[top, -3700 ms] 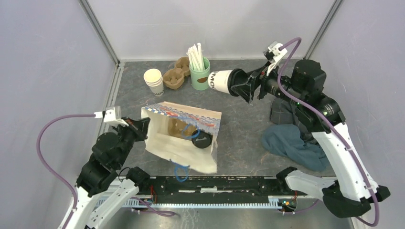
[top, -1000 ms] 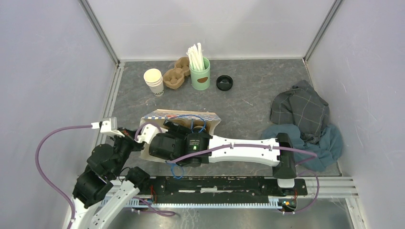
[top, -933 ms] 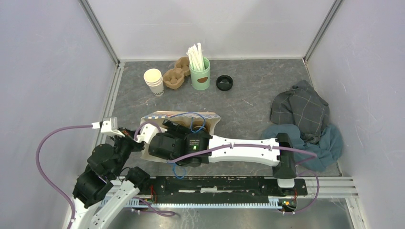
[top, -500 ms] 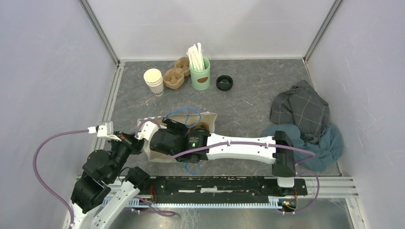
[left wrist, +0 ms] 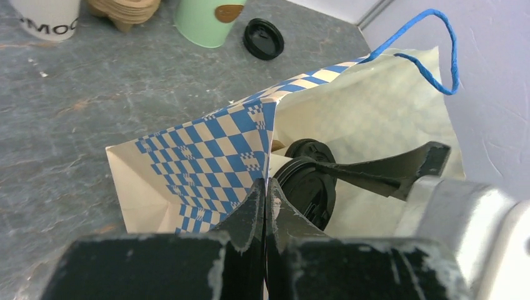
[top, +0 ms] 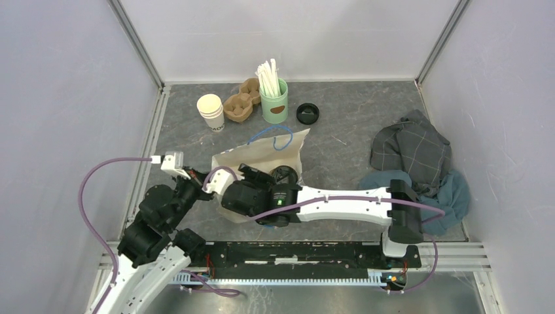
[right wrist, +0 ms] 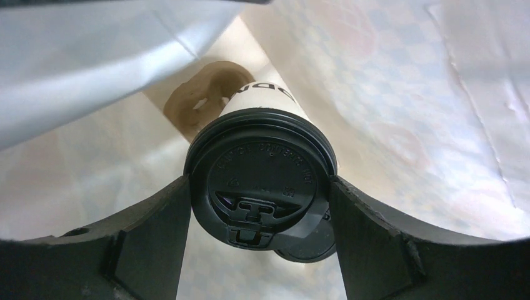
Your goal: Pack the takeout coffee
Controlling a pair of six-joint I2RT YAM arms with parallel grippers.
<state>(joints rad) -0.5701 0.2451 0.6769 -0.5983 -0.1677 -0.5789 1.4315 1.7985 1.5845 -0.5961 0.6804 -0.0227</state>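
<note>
The takeout coffee [right wrist: 259,165], a white printed cup with a black lid, is held at a slant inside the paper bag [top: 262,152]. My right gripper [right wrist: 259,181] is shut on it, one finger against each side of the lid. In the top view the right arm reaches from the right into the bag's mouth, and the cup is mostly hidden there. My left gripper [left wrist: 265,190] is shut on the bag's blue-checked edge [left wrist: 212,162] and holds the mouth up. A second black lid [right wrist: 309,249] and a brown cup carrier [right wrist: 201,100] lie deeper in the bag.
At the back stand a stack of lidless white cups [top: 211,111], cardboard carriers [top: 240,104], a green holder with white sticks [top: 273,98] and a loose black lid [top: 307,114]. Crumpled cloths [top: 412,170] lie at the right. The bag's blue handle [top: 271,135] sticks up.
The right arm brought the cup from the back into the bag. In the last second the left gripper moved up and right with the bag's edge, tipping the bag more upright.
</note>
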